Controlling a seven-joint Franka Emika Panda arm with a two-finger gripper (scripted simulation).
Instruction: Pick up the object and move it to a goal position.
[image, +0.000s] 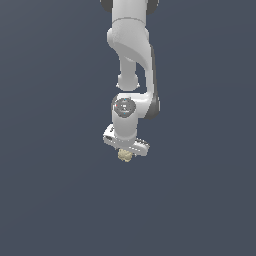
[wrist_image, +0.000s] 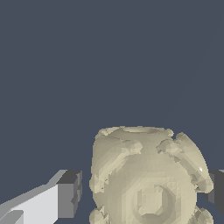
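We note the white gripper pointing down, the knobbly beige object between its fingers, whether clamped or apart we cannot tell.

The white Franka arm hangs down from the top of the exterior view, wrist pointing downward. Its white gripper sits tilted, the grey-padded fingers set either side of a pale knobbly lump, one pad just beside it.
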